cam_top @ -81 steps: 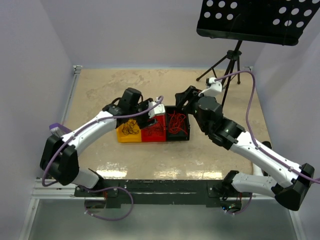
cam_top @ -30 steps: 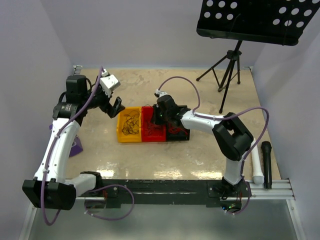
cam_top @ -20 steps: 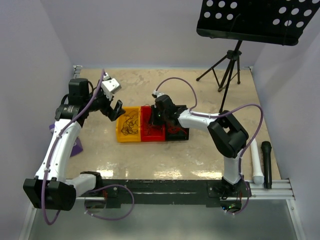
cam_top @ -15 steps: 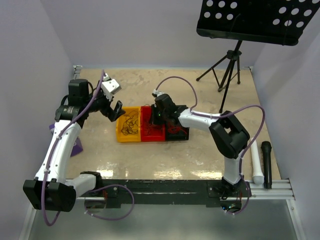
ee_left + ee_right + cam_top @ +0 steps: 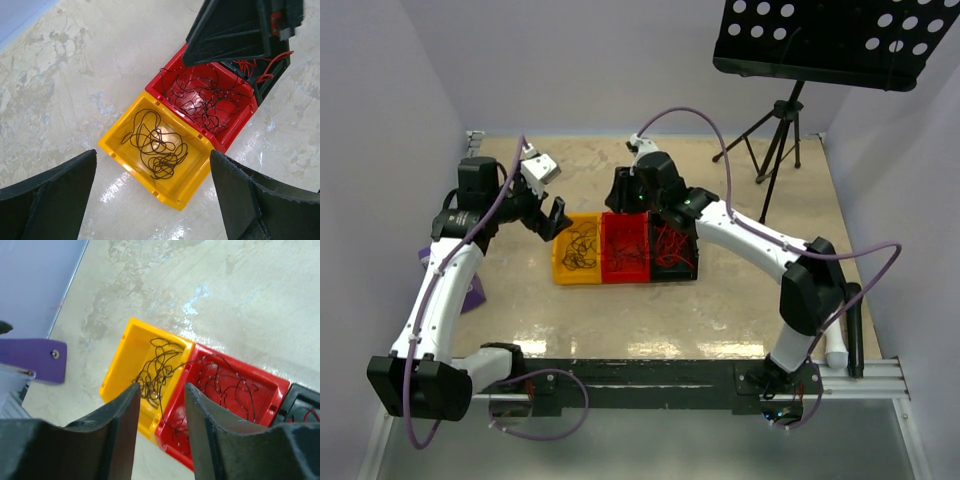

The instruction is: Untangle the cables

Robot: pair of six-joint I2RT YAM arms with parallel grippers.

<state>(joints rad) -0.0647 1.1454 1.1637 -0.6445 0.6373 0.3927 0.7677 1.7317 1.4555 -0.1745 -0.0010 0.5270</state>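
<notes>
Three bins stand in a row: yellow (image 5: 564, 268), red (image 5: 626, 270) and black (image 5: 686, 272). Black-brown cables (image 5: 156, 145) lie curled in the yellow bin, and more dark cables (image 5: 210, 97) are in the red bin. Red cables (image 5: 672, 243) fill the black bin. One dark wire (image 5: 200, 360) crosses the wall between yellow and red. My left gripper (image 5: 550, 218) hangs open left of and above the yellow bin, wide apart in the left wrist view (image 5: 152, 155). My right gripper (image 5: 620, 190) hovers behind the red bin, open, holding nothing (image 5: 161, 390).
A music stand's tripod (image 5: 775, 130) stands at the back right under its black perforated plate (image 5: 830, 40). A black microphone (image 5: 851, 310) and a white cylinder (image 5: 833, 340) lie at the right edge. A purple object (image 5: 470, 295) sits by the left wall. Walls close three sides.
My right gripper has lifted out of the red bin, moved back and opened its jaws. The left arm has risen and moved left.
</notes>
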